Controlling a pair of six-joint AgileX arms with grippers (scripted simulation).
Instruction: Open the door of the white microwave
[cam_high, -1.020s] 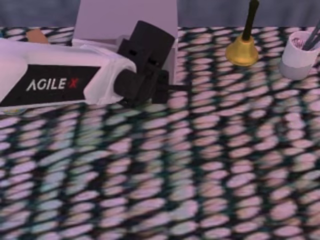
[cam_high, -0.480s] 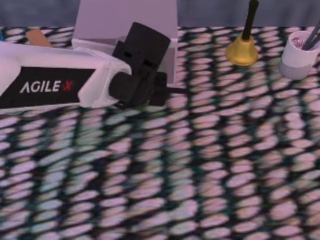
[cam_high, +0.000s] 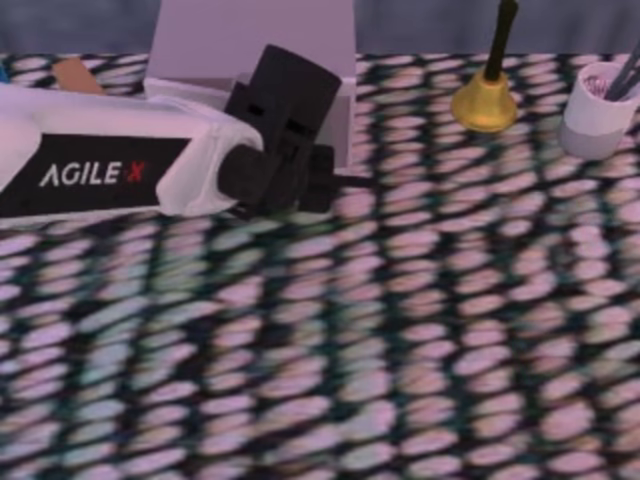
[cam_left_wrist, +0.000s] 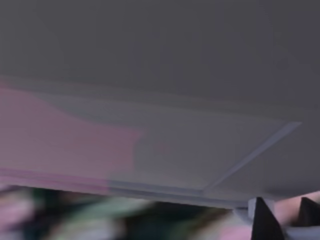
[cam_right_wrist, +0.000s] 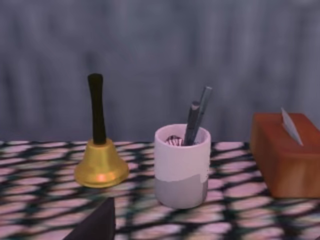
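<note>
The white microwave (cam_high: 250, 40) stands at the back of the table, left of centre. My left arm reaches in from the left, and its gripper (cam_high: 318, 172) is low at the right end of the microwave's front. The left wrist view is filled by the door (cam_left_wrist: 165, 150), with its grey window very near. Two dark fingertips (cam_left_wrist: 260, 222) stand close together with a pale piece at the door's edge between them. My right gripper is out of the top view. One dark fingertip (cam_right_wrist: 100, 222) shows in the right wrist view, with nothing beside it.
A brass bell (cam_high: 485, 100) with a black handle and a white cup of pens (cam_high: 597, 115) stand at the back right. A brown tissue box (cam_right_wrist: 285, 155) sits beside the cup (cam_right_wrist: 181, 167). A small tan object (cam_high: 72, 72) lies at the back left.
My left arm and gripper shifted slightly to the left a second ago and have held still since. The microwave looks unchanged from above.
</note>
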